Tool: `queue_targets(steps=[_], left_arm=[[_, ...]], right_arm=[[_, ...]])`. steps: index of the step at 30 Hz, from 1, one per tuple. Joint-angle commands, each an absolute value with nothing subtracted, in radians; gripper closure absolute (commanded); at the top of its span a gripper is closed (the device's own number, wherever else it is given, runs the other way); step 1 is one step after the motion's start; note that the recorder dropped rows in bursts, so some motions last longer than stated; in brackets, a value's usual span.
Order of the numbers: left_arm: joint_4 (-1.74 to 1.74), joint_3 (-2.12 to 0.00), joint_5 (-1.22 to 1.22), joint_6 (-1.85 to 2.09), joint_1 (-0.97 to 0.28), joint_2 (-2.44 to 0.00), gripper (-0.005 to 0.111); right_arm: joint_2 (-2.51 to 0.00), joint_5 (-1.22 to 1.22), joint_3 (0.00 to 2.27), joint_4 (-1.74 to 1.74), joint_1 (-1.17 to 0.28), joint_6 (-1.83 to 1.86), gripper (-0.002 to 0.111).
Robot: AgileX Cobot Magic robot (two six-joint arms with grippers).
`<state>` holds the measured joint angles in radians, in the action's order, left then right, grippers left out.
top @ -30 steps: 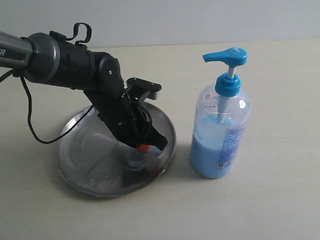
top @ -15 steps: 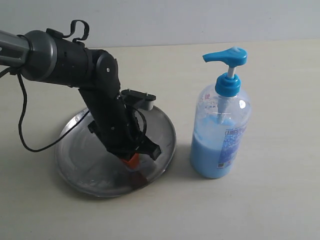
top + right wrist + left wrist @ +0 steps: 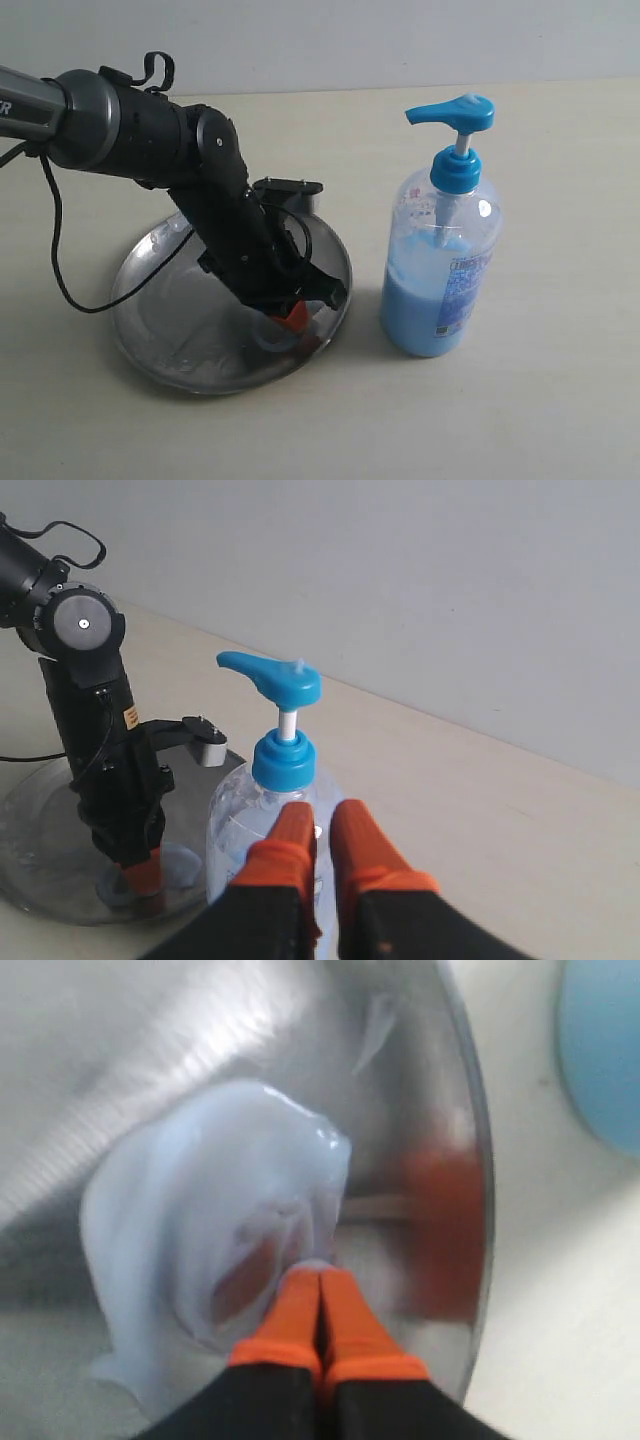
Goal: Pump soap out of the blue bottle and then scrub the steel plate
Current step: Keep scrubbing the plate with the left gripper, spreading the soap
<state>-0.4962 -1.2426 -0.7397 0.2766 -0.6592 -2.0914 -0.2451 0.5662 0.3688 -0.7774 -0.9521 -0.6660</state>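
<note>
1. We note the left gripper with its orange fingers pressed together along their whole length. Nothing is pinched between them.
2. Its tips sit down in a pale blob of soap. The blob spreads out from the tips over the metal, mostly to one side of them, and has a glossy edge.
3. The steel plate lies directly beneath this gripper. The tips are low over the part of the plate near the rim that faces the bottle. An orange reflection of the fingers shows in the metal just beside the tips.
4. The left arm slants steeply down over the plate, and a black cable loops off it.
5. The blue bottle stands upright on the table, past the plate rim from the left gripper. It is near, but touches neither plate nor gripper. The pump head is up with its spout turned toward the plate. Light blue liquid fills the lower part.
6. On the right gripper the fingers are slightly apart with a narrow gap between them, and they grip nothing.
7. The bottle stands ahead of and below its tips, with the collar and pump head just past them in the wrist view. We see no contact. How far off it is, we cannot tell.
8. The plate and left arm lie farther out from the right gripper, beyond the bottle.
</note>
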Motion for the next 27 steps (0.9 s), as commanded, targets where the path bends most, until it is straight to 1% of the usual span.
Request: queue_targets(steps=[1, 5, 9, 18, 21, 25, 27], left_arm=[[-0.463, -1.225, -0.598, 0.286, -0.661, -2.125, 0.107], [-0.453, -1.225, -0.543, 0.286, -0.661, -2.125, 0.107], [-0.424, -1.234, -0.554, 0.284, -0.642, -2.142, 0.107], [-0.343, -1.283, -0.724, 0.274, -0.579, -2.158, 0.107], [-0.295, -1.294, -0.854, 0.273, -0.569, -2.158, 0.107], [-0.307, -1.294, -0.929, 0.277, -0.571, -2.158, 0.107], [-0.377, -1.294, -0.935, 0.298, -0.571, -2.158, 0.107]], right_arm=[[-0.241, 0.552, 0.366, -0.785, -0.954, -0.664, 0.099], [-0.241, 0.552, 0.366, -0.787, -0.954, -0.664, 0.099], [-0.241, 0.552, 0.366, -0.789, -0.954, -0.664, 0.099], [-0.241, 0.552, 0.366, -0.789, -0.954, -0.664, 0.099], [-0.241, 0.552, 0.366, -0.789, -0.954, -0.664, 0.099], [-0.241, 0.552, 0.366, -0.789, -0.954, -0.664, 0.099], [-0.241, 0.552, 0.366, -0.789, -0.954, -0.664, 0.099]])
